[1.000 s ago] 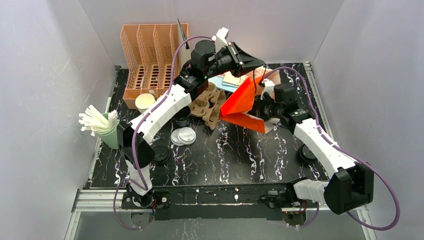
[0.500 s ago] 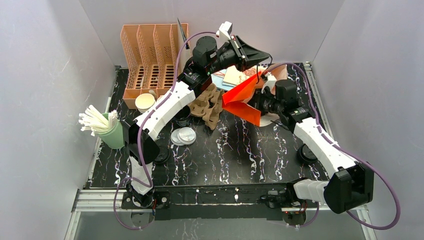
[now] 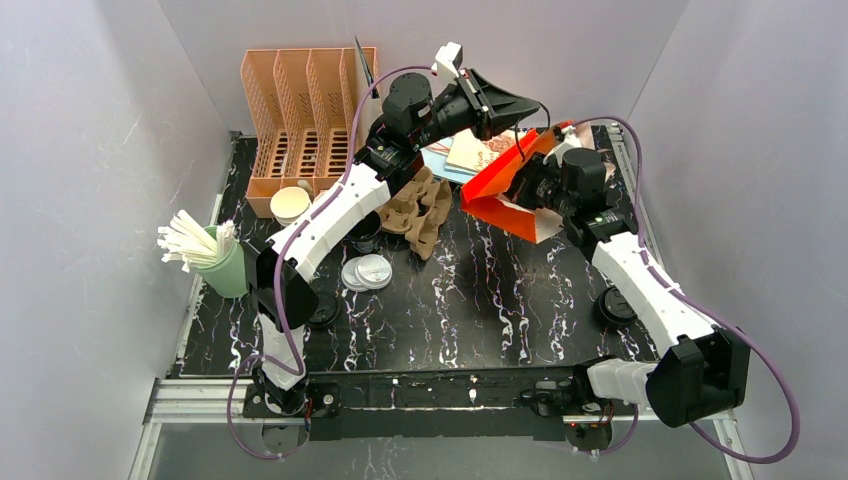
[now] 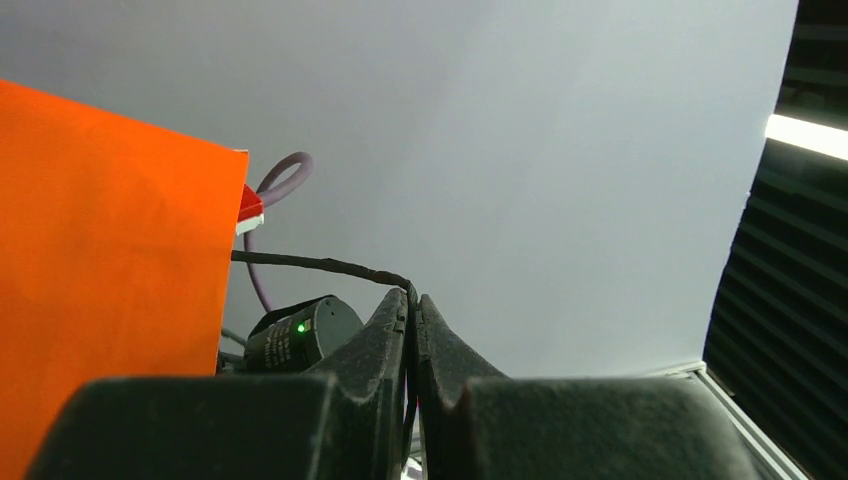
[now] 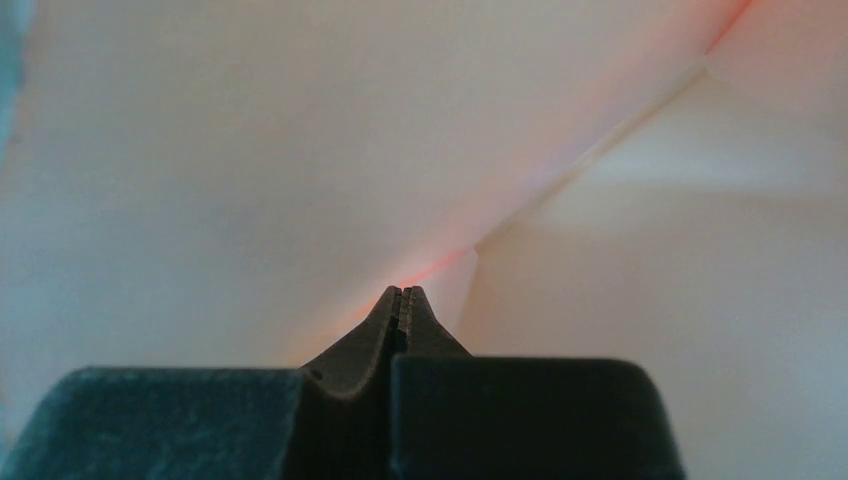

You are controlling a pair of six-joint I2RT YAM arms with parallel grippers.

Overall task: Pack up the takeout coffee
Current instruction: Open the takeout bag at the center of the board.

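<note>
Left wrist view: left jaws clamp the bag handle; the bag surrounds the shut right jaws; spread its mouth gently

Top cam: bright, even overhead light, soft shadows on glossy black table; sharp throughout. Left wrist cam: strip light glares at rt edge, black cord crisp, fingers dark. Right wrist cam: pale orange-tinted glow, bkgd soft.

The orange bag hid the tip of the right end effector from above; the bag's pale inside filled the right wrist view, blurred.
</note>
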